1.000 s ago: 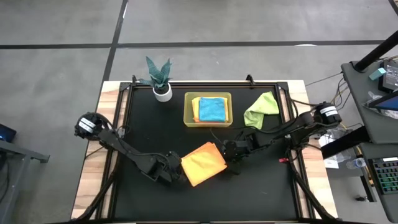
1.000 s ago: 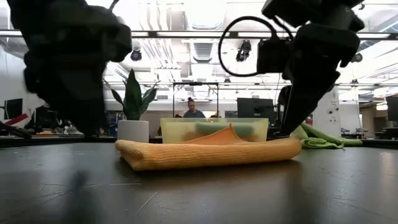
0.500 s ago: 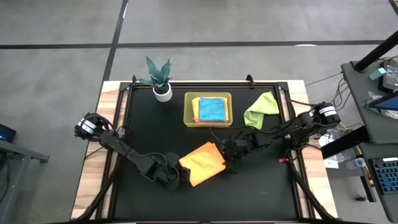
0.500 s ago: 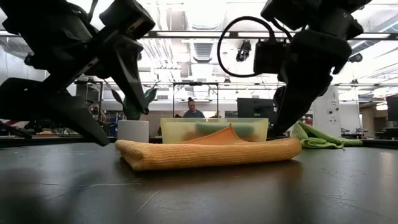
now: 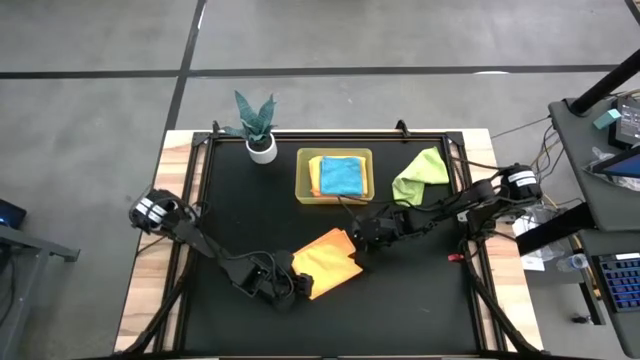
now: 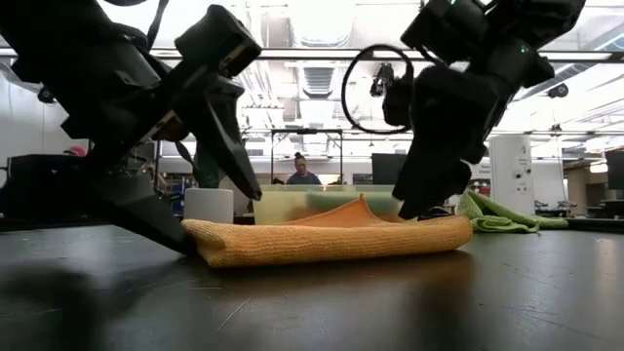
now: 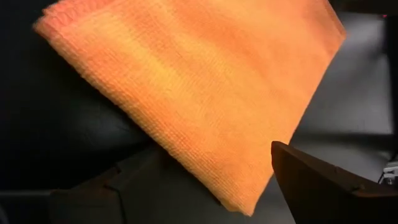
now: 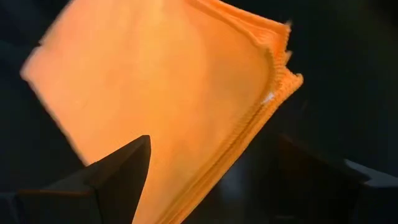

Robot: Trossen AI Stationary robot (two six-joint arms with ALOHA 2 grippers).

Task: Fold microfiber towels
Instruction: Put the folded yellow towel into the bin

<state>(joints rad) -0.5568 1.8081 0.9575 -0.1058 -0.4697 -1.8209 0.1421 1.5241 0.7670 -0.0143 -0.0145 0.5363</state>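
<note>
The folded orange towel [image 5: 327,263] is lying flat on the black table [image 5: 240,210], near the front edge and roughly centred between the two arms.

The left gripper [image 5: 288,285] is sitting low at the towel's near-left corner with its fingers spread wide. In the left wrist view one finger [image 7: 323,186] is showing beside the towel [image 7: 205,93] and the other is lying just off its edge, so the corner is sitting in the gap — nothing pinched. In the low view the left fingers [image 6: 219,127] are straddling the towel's left end [image 6: 322,239], one tip at table level and the other raised above the towel.

The right gripper [image 5: 362,235] is at the towel's far-right corner, also fully spread. The right wrist view is showing both fingers [image 8: 118,171] flanking the layered edge of the towel [image 8: 168,93], not closing on it. I can't tell whether the tips are actually touching the cloth.

Other towels:
- The teal blue towel [image 5: 341,176] is lying folded in the yellow-green bin [image 5: 302,176] at the back centre, on top of a second orange-yellow towel [image 5: 314,174] whose edge is peeking out on the left side.
- The lime green towel [image 5: 420,175] is lying crumpled just right of the bin — unfolded.

A small potted plant [image 5: 258,125] is standing at the back left. A person [image 6: 301,171] is showing far off in the room behind the table.
</note>
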